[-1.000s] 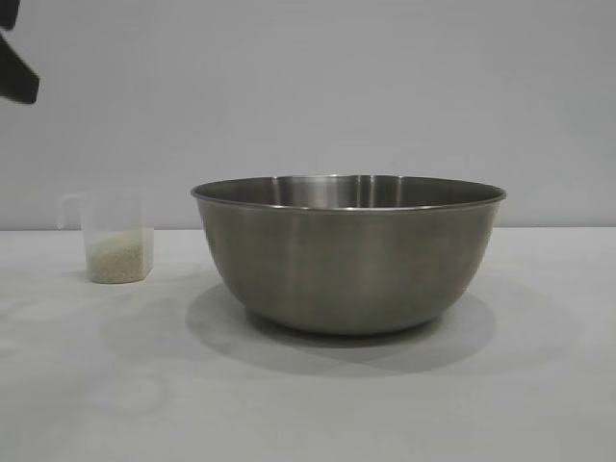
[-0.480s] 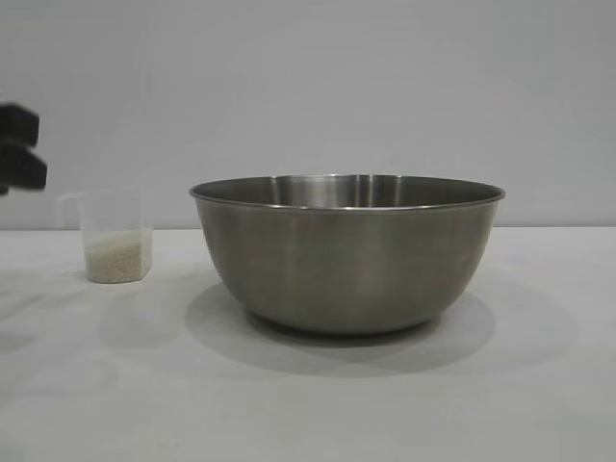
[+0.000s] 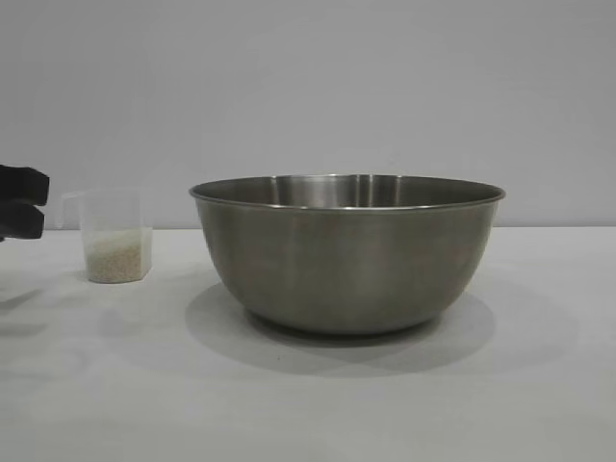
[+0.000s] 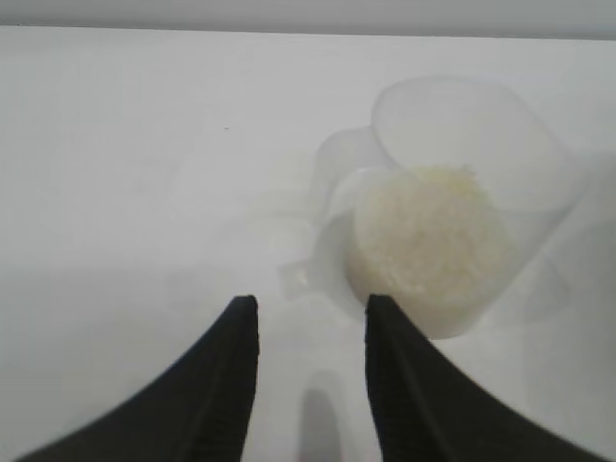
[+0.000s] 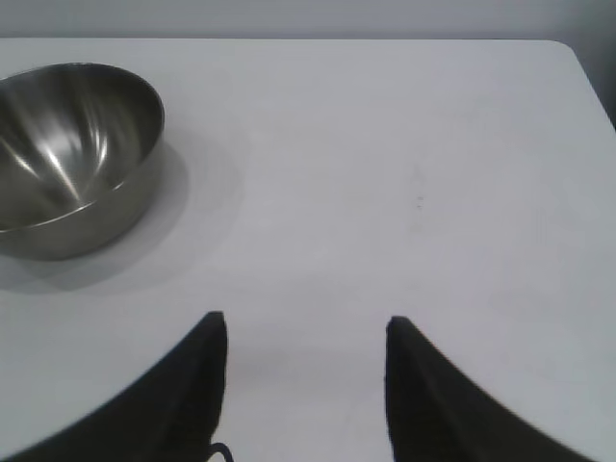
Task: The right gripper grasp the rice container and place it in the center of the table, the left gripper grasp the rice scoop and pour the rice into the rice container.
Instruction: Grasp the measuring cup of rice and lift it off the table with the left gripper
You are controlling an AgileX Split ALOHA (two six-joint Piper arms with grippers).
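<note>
In the exterior view the left gripper [image 3: 21, 202] is cut off by the frame's left edge; only its two dark fingertips show, and the arm behind is unseen. The right arm lies outside that view entirely. In the right wrist view the steel bowl [image 5: 72, 159] is cut off at the frame's edge. In the left wrist view the clear cup [image 4: 452, 221] is blurred, its handle faint against the table [image 4: 144, 192].

Brushed grey steel rice container [image 3: 347, 255] on the plain white table [image 3: 308, 404]; clear rice scoop [image 3: 114, 236] holds off-white rice [image 3: 116, 261]; black left gripper [image 3: 23, 201] fingers
</note>
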